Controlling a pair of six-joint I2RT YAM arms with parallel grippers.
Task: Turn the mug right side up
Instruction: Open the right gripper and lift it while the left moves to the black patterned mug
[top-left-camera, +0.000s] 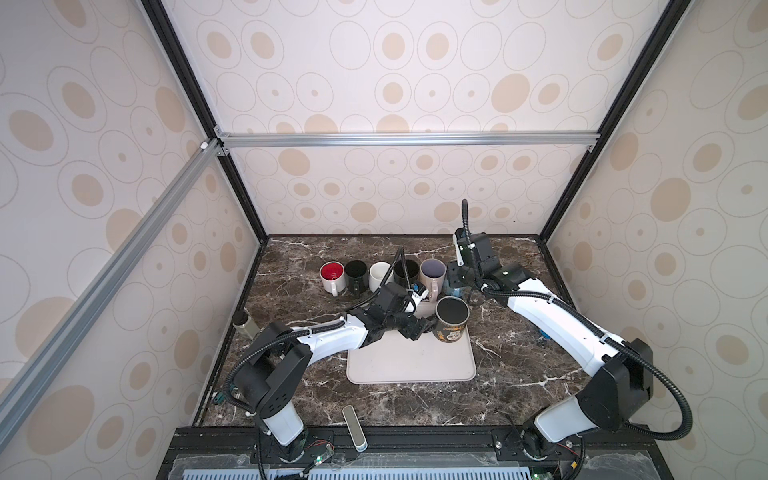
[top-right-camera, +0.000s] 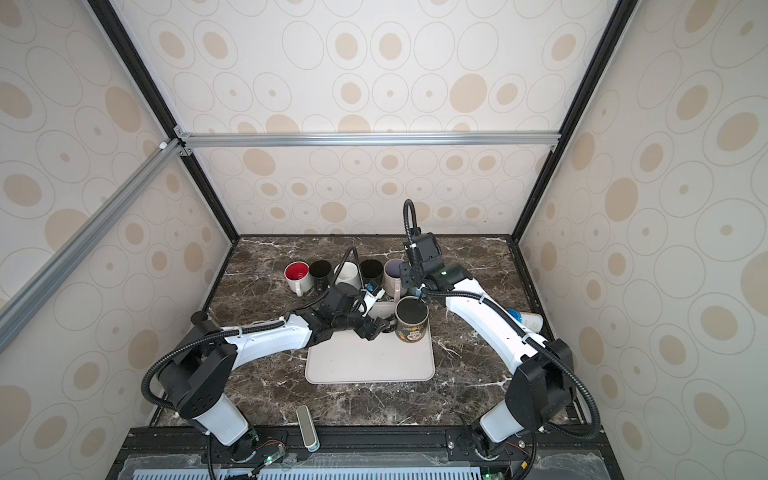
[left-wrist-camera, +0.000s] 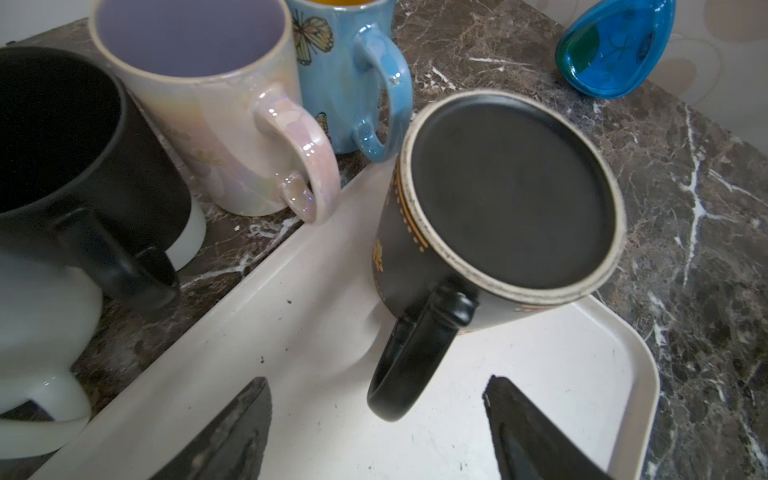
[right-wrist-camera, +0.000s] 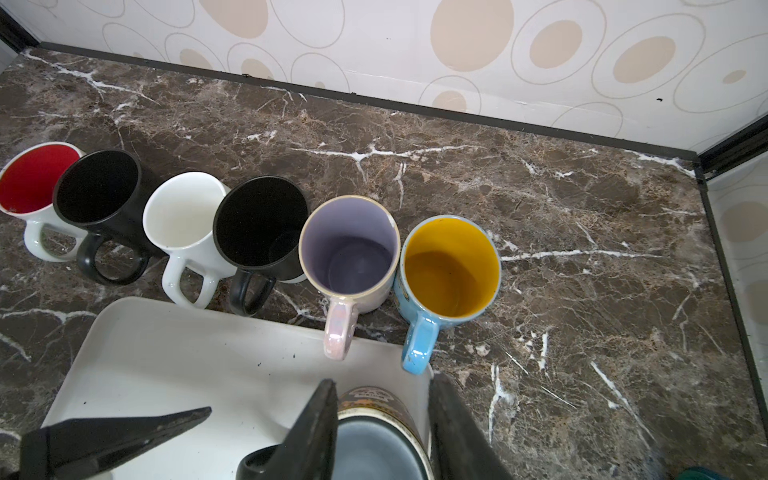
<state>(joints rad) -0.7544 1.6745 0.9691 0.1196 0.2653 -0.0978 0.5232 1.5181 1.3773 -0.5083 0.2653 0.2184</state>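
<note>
- Left wrist view: the left gripper (left-wrist-camera: 376, 380) sits low over the tray (left-wrist-camera: 316, 316). Jaws are open and empty, tips either side of the outer end of the handle (left-wrist-camera: 415, 353) of the mug (left-wrist-camera: 511, 195), not touching it.
- Step in hand, my read: lining up on the handle for the pick. The flip hasn't started.
- Next move calls for:
  - push in so the loop sits deeper between the jaws, then close on it
  - lift clear of the tray and roll the wrist half a turn
  - set it down on its base
  - keep the grip firm, since a handle hold lets the body swing
- Position: the mug is upside down, rim on the tray and base up, at the tray's far right corner in both top views. The handle points back at the left gripper.
- Looks:
  - matte black body with orange-gold dotted bands and a printed motif on the side
  - pale worn ring round the flat black base
  - plain black loop handle
  - probably ceramic, so likely weighty and slick
- The right gripper (right-wrist-camera: 384, 380) hangs above the far side of the mug, jaws partly apart and holding nothing. The left wrist view shows nothing touching the mug body. It should stay clear of the lift path.
- Farthest out, on the surface (right-wrist-camera: 540, 208), a row of upright mugs (right-wrist-camera: 266, 220), six of them, stands just past the tray's far edge. The lilac-lined and blue ones are near the task mug, handles reaching toward the tray, so the swing needs room on that side.
</note>
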